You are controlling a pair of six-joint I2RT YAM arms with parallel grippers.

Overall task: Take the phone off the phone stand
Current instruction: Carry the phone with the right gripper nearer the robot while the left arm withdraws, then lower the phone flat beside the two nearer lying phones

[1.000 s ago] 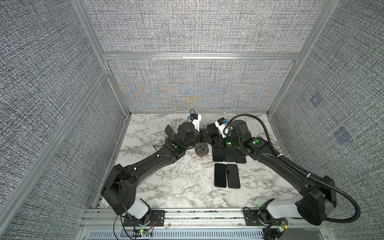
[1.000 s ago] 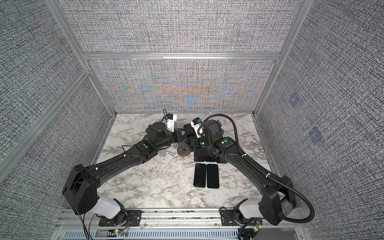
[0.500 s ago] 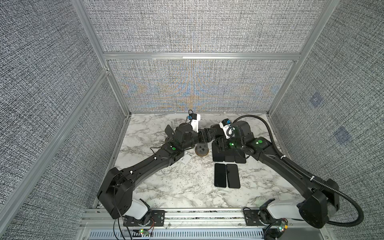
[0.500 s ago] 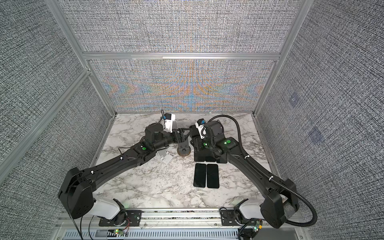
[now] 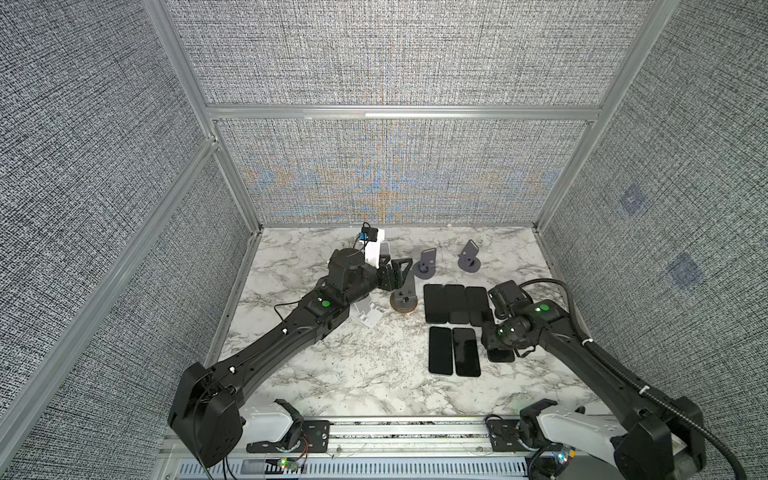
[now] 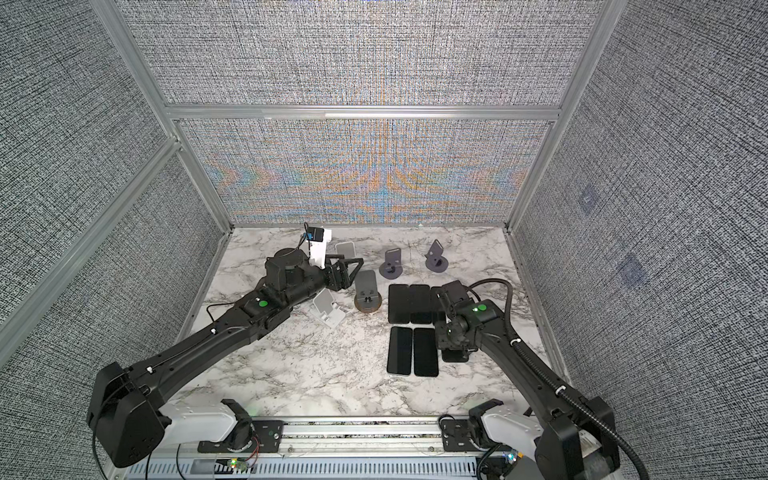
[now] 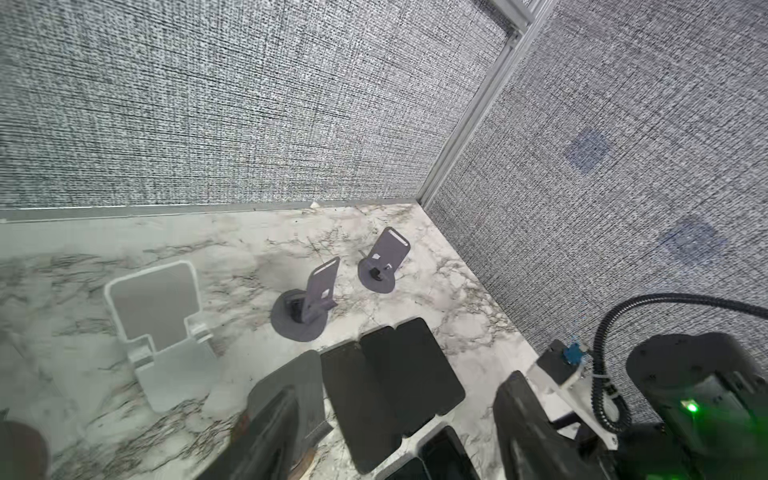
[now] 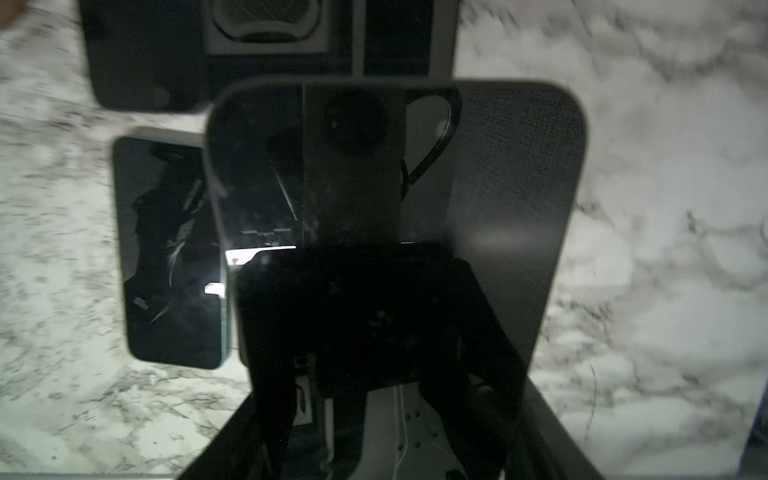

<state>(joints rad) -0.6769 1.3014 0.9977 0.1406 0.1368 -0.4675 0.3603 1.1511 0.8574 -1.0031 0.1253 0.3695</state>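
Top views: bare tabletop beside phones

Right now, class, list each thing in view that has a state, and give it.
Left gripper: open, empty.
Right gripper: over sixth phone; grip unclear.
Sixth phone: off every stand.
Five other phones: lying flat, off stands.
Brown-based stand: standing, empty.
Two grey stands: standing, empty.
Two white stands: empty.

Three black phones lie flat in a row on the marble tabletop. Just in front of the row lie two more phones. Behind it stand a dark grey round-based stand and another grey stand. Left of it is a white folding stand.
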